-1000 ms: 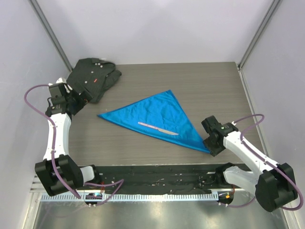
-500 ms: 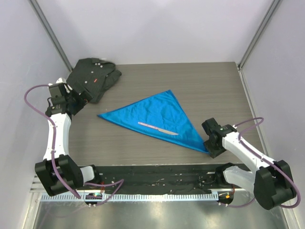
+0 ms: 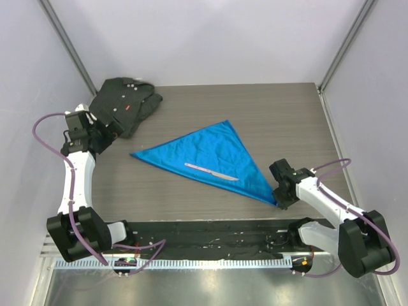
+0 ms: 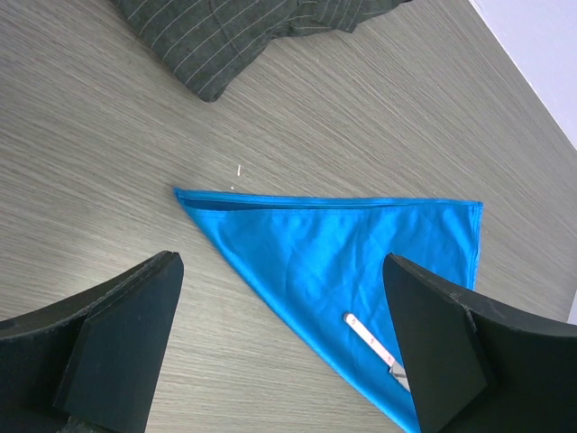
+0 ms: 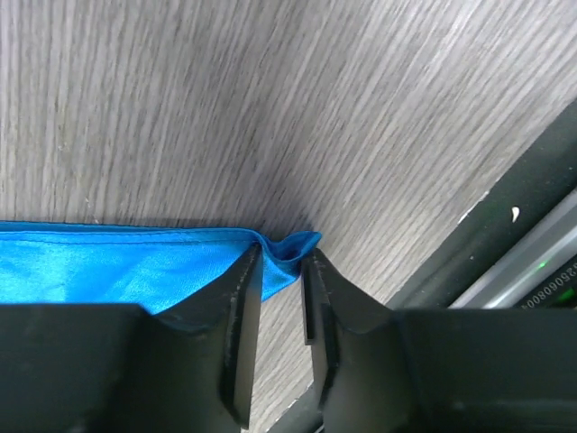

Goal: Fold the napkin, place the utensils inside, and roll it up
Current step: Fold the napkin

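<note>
Right gripper (image 5: 281,271) pinches napkin (image 3: 213,157) corner at near edge.
Left gripper (image 4: 279,347) spread wide, empty; knife (image 3: 211,171) lies on napkin; dark shirt (image 3: 122,103) well apart, far-left.

A dark shirt (image 3: 123,104) lies crumpled at the wooden table's (image 3: 268,115) far-left corner.

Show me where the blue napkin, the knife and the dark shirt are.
napkin (image 3: 213,153), top view, middle of the cloth.
knife (image 3: 211,171), top view, middle of its length, lying on the napkin.
dark shirt (image 3: 122,105), top view, centre of the bundle.
</note>
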Controlling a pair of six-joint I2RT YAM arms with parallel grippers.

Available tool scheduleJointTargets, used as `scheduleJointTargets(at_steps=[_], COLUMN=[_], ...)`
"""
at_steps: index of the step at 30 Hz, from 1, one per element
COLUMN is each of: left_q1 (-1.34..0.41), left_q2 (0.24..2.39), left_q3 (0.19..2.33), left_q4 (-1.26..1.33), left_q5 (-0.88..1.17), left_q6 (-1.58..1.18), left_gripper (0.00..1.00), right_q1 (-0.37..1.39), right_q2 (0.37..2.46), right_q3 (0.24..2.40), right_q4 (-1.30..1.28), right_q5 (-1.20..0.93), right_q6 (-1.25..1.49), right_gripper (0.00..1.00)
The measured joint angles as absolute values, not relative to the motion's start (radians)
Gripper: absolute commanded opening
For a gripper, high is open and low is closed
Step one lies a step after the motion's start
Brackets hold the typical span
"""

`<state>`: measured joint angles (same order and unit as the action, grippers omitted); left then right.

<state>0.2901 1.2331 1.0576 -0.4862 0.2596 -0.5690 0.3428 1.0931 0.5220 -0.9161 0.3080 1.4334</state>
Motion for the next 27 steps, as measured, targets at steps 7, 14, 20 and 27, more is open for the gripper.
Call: scheduleJointTargets(at_steps=[7,14,20,27], left_q1=[0.29,0.29,0.29,0.29], left_q2=[1.233,1.233,1.233,1.233], left_q3=[1.058,1.058,1.058,1.058], left_q4=[-0.486,-0.486,-0.486,-0.485], left_q5=[0.262,0.27,0.273,0.273], left_q6=[-0.569,-0.569,-0.569,-0.57], left_gripper=[1.0,1.0,1.0,1.0], right_q1=[0.343,0.343,0.343,0.407], right_q2=[1.082,1.073,1.081,1.172], right_q3=[0.514,0.513,0.554,0.68], right_q4=[-0.89,-0.886,-0.883,-0.807], right_q5=[0.308,0.312,0.338,0.354], right_q6=[1.443,1.417,1.309,1.161], right_gripper=[0.04,0.01,0.01,0.01])
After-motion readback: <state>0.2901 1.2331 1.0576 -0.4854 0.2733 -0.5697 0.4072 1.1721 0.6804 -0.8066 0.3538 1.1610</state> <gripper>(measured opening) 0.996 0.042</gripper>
